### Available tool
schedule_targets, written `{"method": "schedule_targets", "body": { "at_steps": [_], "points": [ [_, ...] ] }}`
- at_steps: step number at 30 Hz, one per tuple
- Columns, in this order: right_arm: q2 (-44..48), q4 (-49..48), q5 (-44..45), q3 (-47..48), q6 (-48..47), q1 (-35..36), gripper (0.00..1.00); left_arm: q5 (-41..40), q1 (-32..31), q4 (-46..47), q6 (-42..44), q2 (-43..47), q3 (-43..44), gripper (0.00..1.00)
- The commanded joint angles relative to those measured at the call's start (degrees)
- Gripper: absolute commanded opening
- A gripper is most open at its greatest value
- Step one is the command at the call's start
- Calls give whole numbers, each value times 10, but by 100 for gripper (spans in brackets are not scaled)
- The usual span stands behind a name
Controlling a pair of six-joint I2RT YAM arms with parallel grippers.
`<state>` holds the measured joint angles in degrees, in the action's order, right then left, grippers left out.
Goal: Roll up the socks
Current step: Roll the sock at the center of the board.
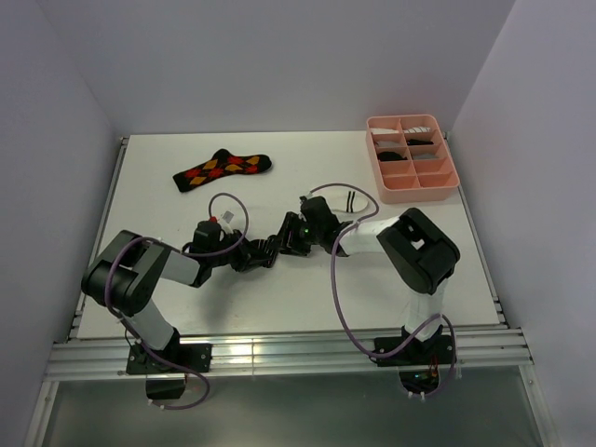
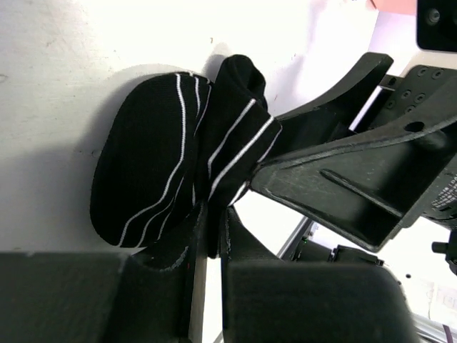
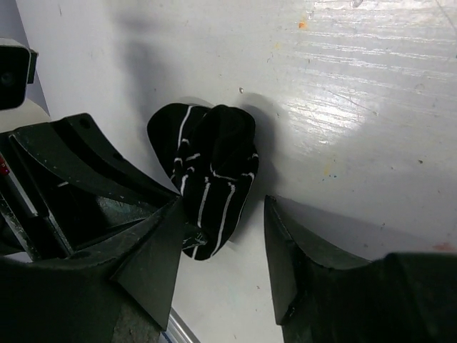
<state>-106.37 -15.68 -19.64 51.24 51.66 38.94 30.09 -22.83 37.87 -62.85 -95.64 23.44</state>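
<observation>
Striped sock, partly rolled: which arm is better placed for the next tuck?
Right, probably. The left tool is shut on the striped sock, pinning the roll, so it is occupied. The right tool stands open astride the bundle, free to close or push.

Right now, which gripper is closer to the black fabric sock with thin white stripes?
Left. The left gripper is pinched shut on the black white-striped sock; the right gripper is open, straddling the sock's end.
</observation>
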Motion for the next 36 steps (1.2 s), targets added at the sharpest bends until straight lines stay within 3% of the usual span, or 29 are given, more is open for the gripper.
{"method": "schedule_targets", "body": {
  "at_steps": [1,12,16,17,19,23,27,29,36],
  "points": [
    [-21,-9,4,18,-2,4,54,-7,4,-49,13,-26,-7,1],
    [-59,-34,-21,32,-11,4,40,8,9,-65,25,-46,5,1],
    [-53,-18,-19,30,-19,5,18,0,9,-82,35,-39,9,1],
    [-49,-13,-15,30,-22,5,8,-4,9,-89,40,-30,11,1],
    [-40,18,-7,32,-31,4,0,-20,9,-111,55,-17,15,4],
    [-22,65,17,38,-43,4,0,-59,9,-147,84,36,23,31],
    [-10,151,58,72,-61,5,0,-121,-1,-215,122,86,43,47],
    [-6,202,73,86,-67,5,0,-167,-15,-253,144,116,58,52],
    [-21,345,110,169,-67,7,0,-361,-121,-332,220,187,112,54]
  ]
}}
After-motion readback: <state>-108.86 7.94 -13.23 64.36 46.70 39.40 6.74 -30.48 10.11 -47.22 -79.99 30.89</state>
